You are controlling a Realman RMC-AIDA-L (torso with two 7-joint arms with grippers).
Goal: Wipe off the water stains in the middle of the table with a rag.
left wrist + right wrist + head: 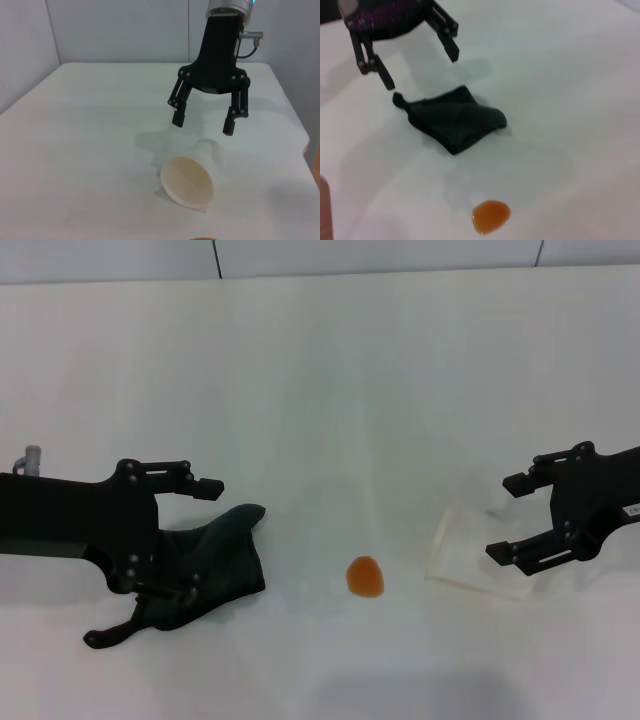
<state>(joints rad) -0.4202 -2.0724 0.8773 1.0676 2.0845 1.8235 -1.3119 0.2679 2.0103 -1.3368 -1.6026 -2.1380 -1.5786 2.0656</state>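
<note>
1 whitish translucent cup on its side

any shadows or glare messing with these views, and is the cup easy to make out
Head view: the translucent cup nearly melts into the white table; the orange puddle stands out. Left wrist view: the cup's mouth shows clearly, with a soft shadow under the right gripper. Right wrist view: the left gripper casts a faint shadow above the rag.

A small glossy orange puddle sits rounded and unsmeared near the middle of the plain white tabletop. Left of it, apart from it, lies a dark grey rag, rumpled in uneven folds, one corner twisted into a tail.
</note>
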